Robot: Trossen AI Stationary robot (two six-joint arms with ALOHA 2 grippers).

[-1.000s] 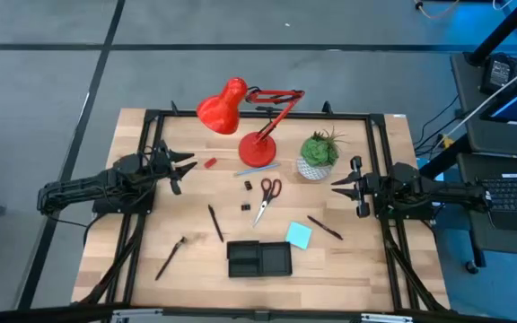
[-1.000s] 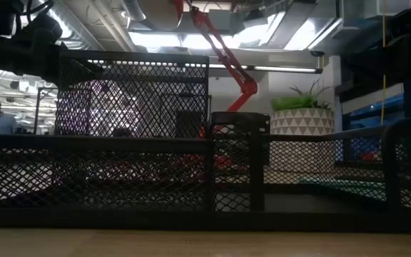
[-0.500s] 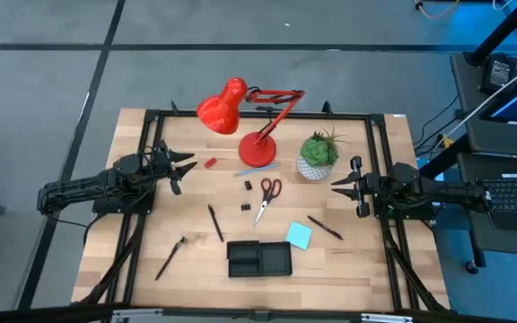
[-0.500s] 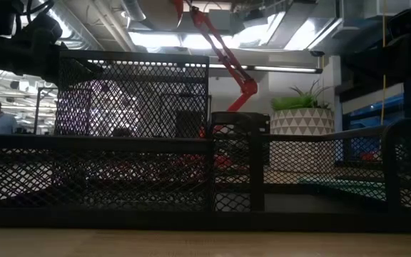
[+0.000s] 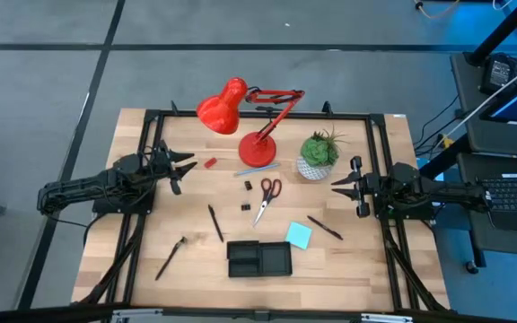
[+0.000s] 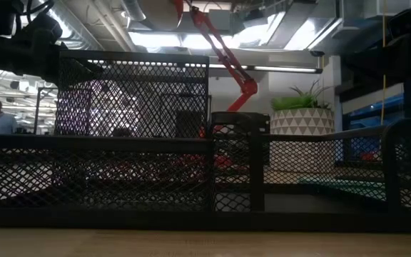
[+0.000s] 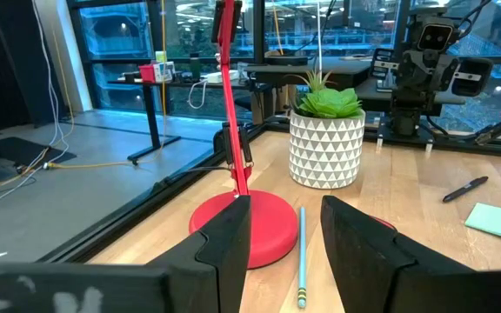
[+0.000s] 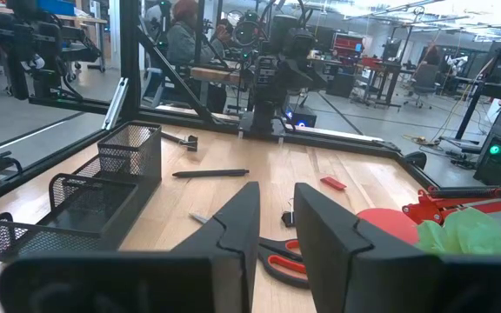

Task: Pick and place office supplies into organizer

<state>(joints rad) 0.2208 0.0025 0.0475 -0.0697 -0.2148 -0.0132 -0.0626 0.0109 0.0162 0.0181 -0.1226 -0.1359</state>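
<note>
The black mesh organizer (image 5: 258, 258) stands near the table's front edge and fills the low view (image 6: 134, 143). Red-handled scissors (image 5: 267, 193) lie at mid-table, a light blue sticky-note pad (image 5: 299, 234) lies right of the organizer, and dark pens (image 5: 214, 222) (image 5: 169, 257) (image 5: 324, 227) lie scattered around. A small red piece (image 5: 210, 163), a thin blue pencil (image 5: 257, 169) and black clips (image 5: 249, 186) lie farther back. My left gripper (image 5: 187, 164) (image 7: 285, 217) hangs open at the left edge. My right gripper (image 5: 335, 186) (image 8: 277, 204) hangs at the right edge, fingers slightly apart, empty.
A red desk lamp (image 5: 240, 117) and a potted plant in a white pot (image 5: 317, 154) stand at the back of the table. A black frame (image 5: 151, 117) runs along the table's edges. People sit in the room beyond (image 8: 185, 35).
</note>
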